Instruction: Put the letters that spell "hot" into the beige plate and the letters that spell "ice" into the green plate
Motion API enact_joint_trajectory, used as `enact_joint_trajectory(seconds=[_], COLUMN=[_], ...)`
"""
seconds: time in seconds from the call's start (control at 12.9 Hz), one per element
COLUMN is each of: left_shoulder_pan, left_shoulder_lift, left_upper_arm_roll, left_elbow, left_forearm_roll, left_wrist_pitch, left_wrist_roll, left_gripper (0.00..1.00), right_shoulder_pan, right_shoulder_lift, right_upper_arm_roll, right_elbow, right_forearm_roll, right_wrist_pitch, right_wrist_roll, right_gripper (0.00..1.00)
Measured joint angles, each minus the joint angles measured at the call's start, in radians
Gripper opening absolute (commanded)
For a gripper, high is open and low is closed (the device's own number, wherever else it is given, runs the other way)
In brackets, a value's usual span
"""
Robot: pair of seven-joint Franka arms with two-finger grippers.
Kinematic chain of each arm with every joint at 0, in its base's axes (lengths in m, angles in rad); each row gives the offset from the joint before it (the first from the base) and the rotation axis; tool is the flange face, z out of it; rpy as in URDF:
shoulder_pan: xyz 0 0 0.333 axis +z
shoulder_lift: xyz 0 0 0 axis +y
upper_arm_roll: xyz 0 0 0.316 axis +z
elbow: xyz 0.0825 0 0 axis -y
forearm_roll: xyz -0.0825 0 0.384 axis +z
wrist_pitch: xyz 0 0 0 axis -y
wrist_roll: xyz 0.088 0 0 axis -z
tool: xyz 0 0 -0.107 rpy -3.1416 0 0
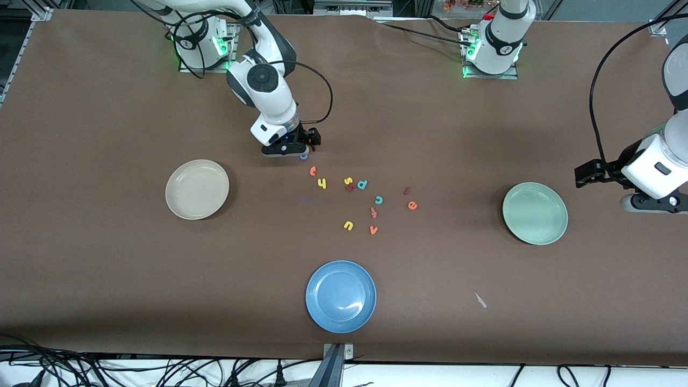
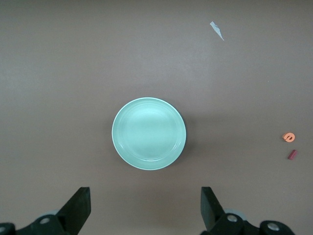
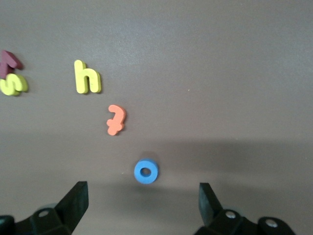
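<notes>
Right wrist view: the blue o [image 3: 145, 172] is seen centred between the spread fingers of the right hand [image 3: 142, 208]; the left hand [image 2: 145, 208], also spread, waits by the green plate [image 2: 148, 133].

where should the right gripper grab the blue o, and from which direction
Judging by its pose, take the blue o across its outer rim, coming straight down from above. It lies flat on the table, apart from the orange t, so both fingers have room. The right gripper is open just above it, the ring roughly between its fingers.
</notes>
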Motion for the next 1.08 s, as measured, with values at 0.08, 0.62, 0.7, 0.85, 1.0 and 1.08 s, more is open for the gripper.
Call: enact_joint_trajectory(seconds=[0.08,0.62,0.7,0.85,1.0,1.08], left_shoulder_pan=[0.0,0.026,0.026,0.026,0.026,0.026], left_shoulder_lift=[0.0,0.0,0.0,0.0,0.0,0.0], left_upper_arm_roll=[0.0,0.001,0.0,0.0,0.0,0.0], left_elbow=[-0.001,-0.003,-0.003,-0.003,-0.003,-0.003], left_forearm_roll=[0.0,0.0,0.0,0.0,0.0,0.0], left_wrist_pitch=[0.0,0.0,0.0,0.0,0.0,0.0], left_wrist_roll=[0.0,0.033,0.033,0.033,0.033,0.033], left_gripper=[0.99,0.99,0.99,1.0,1.0,1.0], right_shoulder_pan=[0.0,0.001,0.001,0.001,0.001,0.001], right_shoulder_lift=[0.019,0.078,0.086,0.105,0.113,0.113], right_upper_arm_roll=[0.0,0.005,0.005,0.005,0.005,0.006], right_elbow=[0.0,0.0,0.0,0.0,0.0,0.0], right_forearm_roll=[-0.068,-0.15,-0.15,-0.151,-0.154,-0.156], right_wrist_pitch=[0.008,0.091,0.107,0.133,0.14,0.14], right_wrist_roll=[0.042,0.111,0.116,0.123,0.124,0.124], right_gripper=[1.0,0.94,0.94,0.88,0.71,0.64])
